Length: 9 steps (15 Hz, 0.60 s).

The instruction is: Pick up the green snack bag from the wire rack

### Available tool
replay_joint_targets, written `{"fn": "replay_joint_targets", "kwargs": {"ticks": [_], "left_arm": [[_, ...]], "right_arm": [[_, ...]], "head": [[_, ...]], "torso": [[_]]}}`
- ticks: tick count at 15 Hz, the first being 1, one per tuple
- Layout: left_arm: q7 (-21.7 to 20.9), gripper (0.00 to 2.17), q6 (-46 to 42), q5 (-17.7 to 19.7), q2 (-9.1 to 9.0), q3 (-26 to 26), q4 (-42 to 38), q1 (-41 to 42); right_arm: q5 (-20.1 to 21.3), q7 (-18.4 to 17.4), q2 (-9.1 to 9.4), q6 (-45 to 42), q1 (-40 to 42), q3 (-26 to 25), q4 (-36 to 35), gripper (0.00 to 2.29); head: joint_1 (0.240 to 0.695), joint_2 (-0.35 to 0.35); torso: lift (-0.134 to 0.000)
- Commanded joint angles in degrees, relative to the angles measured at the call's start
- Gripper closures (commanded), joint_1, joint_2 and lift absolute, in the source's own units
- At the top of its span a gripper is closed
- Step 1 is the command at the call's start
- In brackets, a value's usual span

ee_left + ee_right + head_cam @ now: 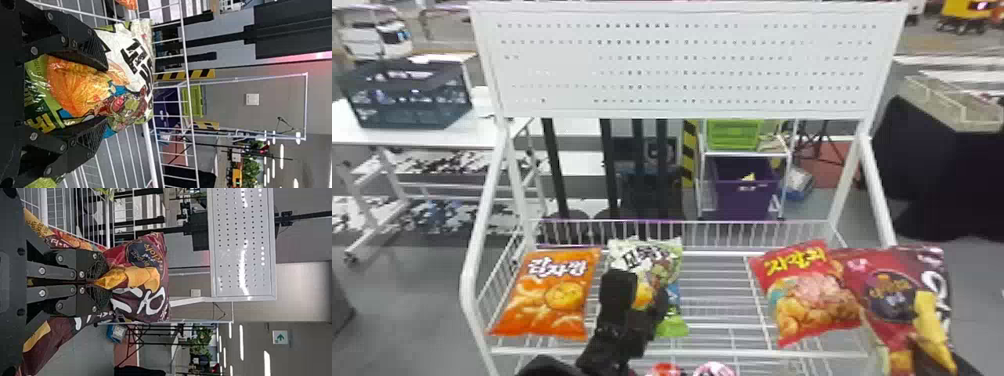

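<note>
— What are the left gripper's [634, 300] fingers doing, nearest us?
— They're standing wide apart, with the green snack bag [664, 265] sitting between them. Whether they're pressing on it, I'm not able to tell.
— And the right gripper [927, 359]?
— Its fingers are pinching the maroon snack bag [879, 270] (crumpling it around the printed chips, poor thing), leaving hardly any gap.
— Where is the green one resting?
— It's lying on the wire rack [717, 354], left of the middle, its white top pointing toward the back. An orange bag [552, 295] is lying just beside it on the left.
— Anything on the other side?
— A red bag [812, 295] is lying well apart to the right, the maroon one overlapping its edge.
— And farther off?
— A white perforated panel [682, 65] is rising above the rack, and behind, a purple bin [744, 200] is sitting below a green crate [734, 135].
</note>
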Motion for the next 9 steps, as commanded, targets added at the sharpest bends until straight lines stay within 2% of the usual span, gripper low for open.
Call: {"fn": "replay_joint_targets", "kwargs": {"ticks": [1,6,9], "left_arm": [[0.98,2.09,1.04,-0.25,0.15,-0.09,-0.6,0.46],[1.42,2.13,-0.54,-0.43,0.59,0.0,-4.38,3.18],[1.42,2.13,-1.42,0.27,1.03,0.7,-10.18,5.82]], "right_arm": [[-0.09,-0.01,0.0,0.0,0.03,-0.08,-0.07,2.24],[-0.09,-0.01,-0.09,-0.18,0.12,0.01,-0.33,2.24],[-0.09,-0.01,-0.09,-0.18,0.56,-0.17,-0.86,2.24]], "head": [[0.499,0.0],[0.499,0.0],[0.499,0.0]], "torso": [[0.0],[0.0],[0.0]]}}
